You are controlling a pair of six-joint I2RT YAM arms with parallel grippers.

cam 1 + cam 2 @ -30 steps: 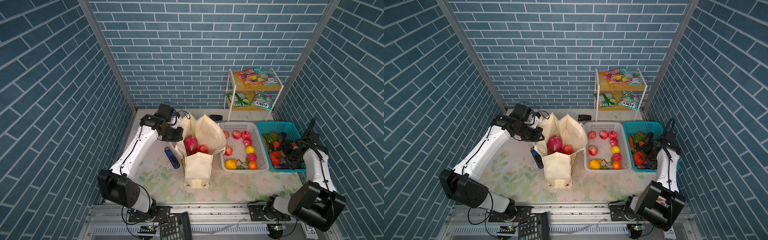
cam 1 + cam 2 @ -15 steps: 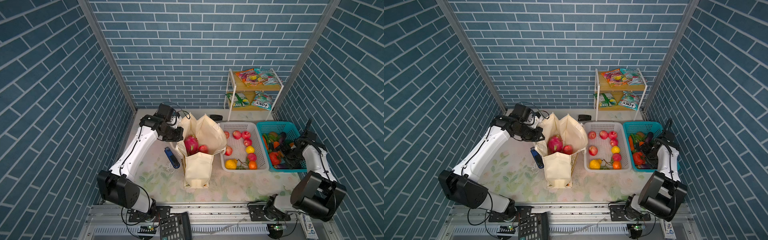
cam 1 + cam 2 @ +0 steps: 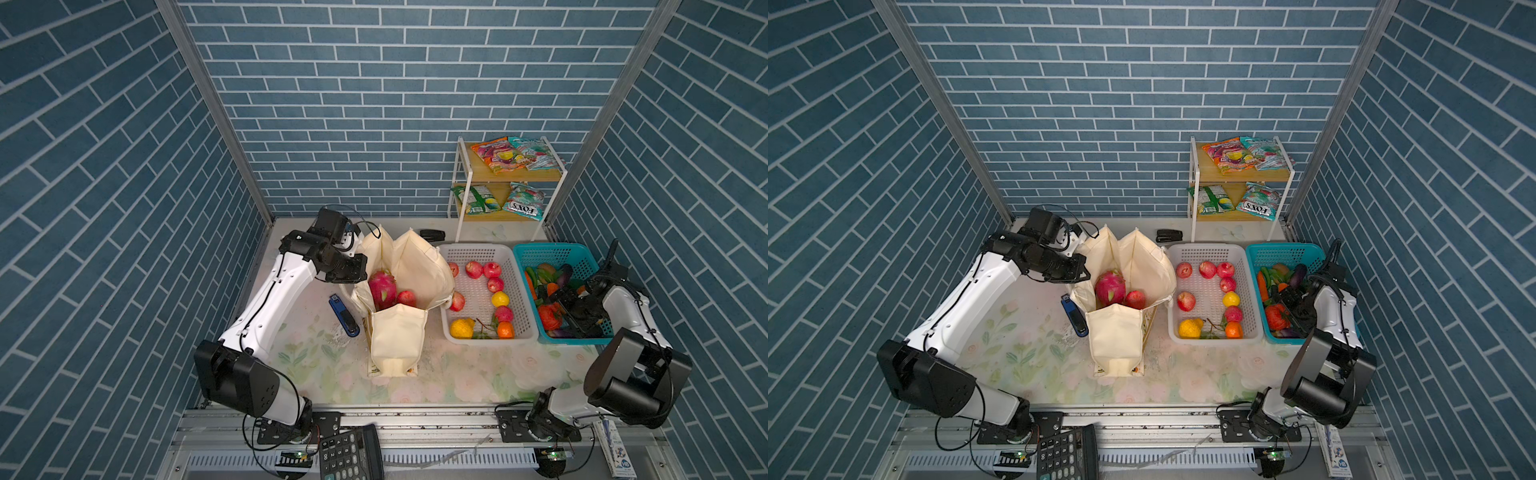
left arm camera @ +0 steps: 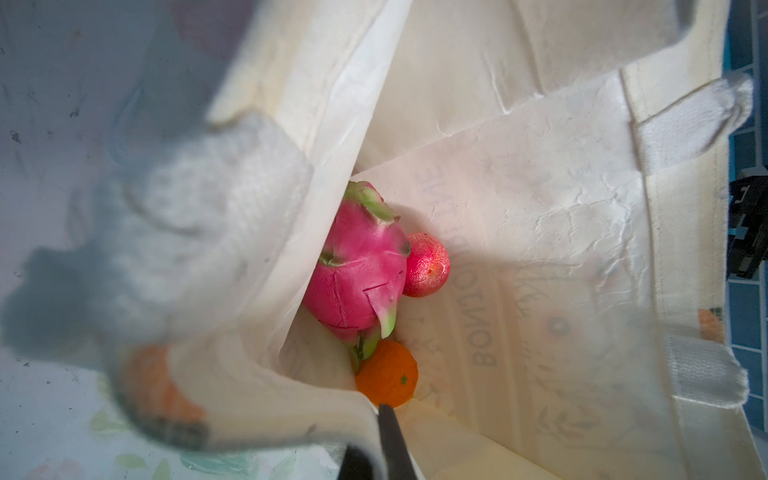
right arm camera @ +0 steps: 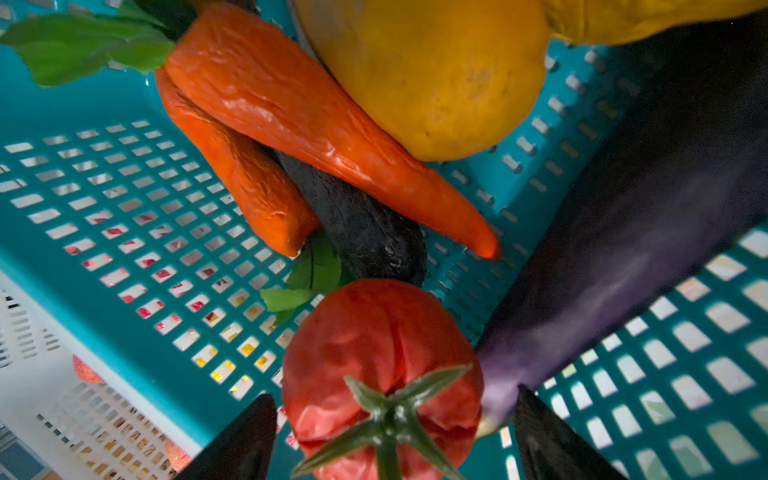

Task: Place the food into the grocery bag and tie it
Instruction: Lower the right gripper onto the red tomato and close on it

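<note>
- Loading is the step in hand, I'd say: the grocery bag (image 3: 398,338) stands upright near the front of the worktop (image 3: 478,376), mouth agape and handles untied.
- Down inside it, the left wrist view catches a dragon fruit (image 4: 357,274), a red fruit (image 4: 428,266) and an orange (image 4: 388,372). That orange is hidden behind the bag's front panel in both top views.
- Further in, the right fingers (image 3: 570,306) hang spread wide and empty in the teal basket (image 3: 552,249). The right wrist view shows them straddling a tomato (image 5: 382,361), a detail too small to read from above.
- Next call, by my reckoning: close on that tomato, lift it clear of the basket wall, then carry it over the white basket (image 3: 473,248) to the bag's mouth without knocking the cloth.
- Beyond that, the left fingers (image 3: 354,271) are clamped tight on the bag's left rim, propping it open.
- Right at the back, snack packets (image 3: 496,154) wait on the shelf (image 3: 513,178), seen only from the top views.
</note>
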